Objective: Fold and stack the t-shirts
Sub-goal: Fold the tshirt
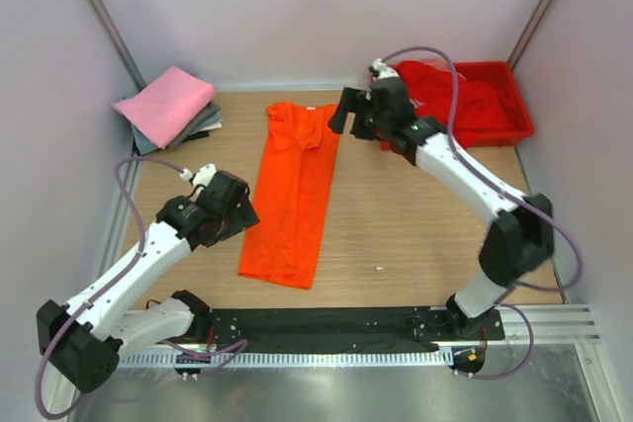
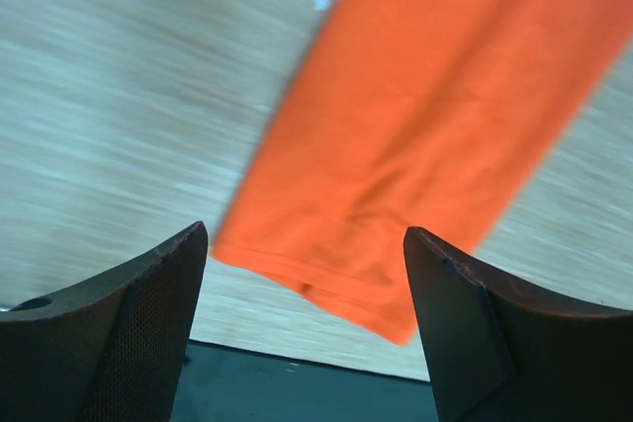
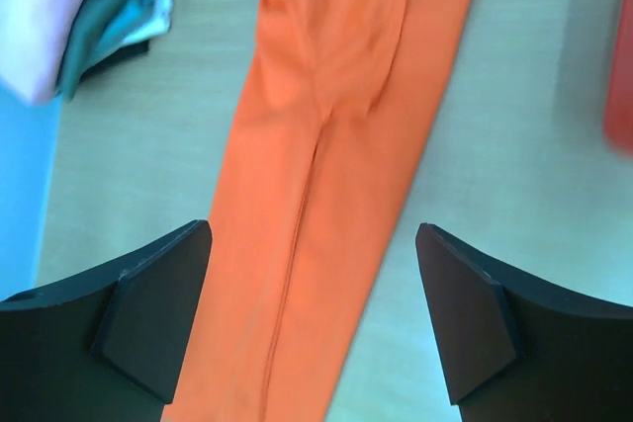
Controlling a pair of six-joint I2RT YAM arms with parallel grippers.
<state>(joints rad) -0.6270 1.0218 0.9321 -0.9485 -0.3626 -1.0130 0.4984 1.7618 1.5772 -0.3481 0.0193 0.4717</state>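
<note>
We see a smooth orange t-shirt point(image 1: 294, 195) folded into a long strip on the wood-grain tabletop point(image 1: 415, 224). The left gripper point(image 2: 307, 244) near its hem and the right gripper point(image 3: 315, 234) near its collar both have jaws apart and empty. Only the overhead view shows crumpled red cloth point(image 1: 445, 96) in a plastic tray point(image 1: 524, 126).

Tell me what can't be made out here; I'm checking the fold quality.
1. Pile under the pink shirt: top view, layers too small to count; right wrist view, cut off by the edge.
2. Red shirt in the tray: top view, partly behind the right arm.
3. Orange shirt: left wrist view blurred; folded layers underneath hidden.
</note>
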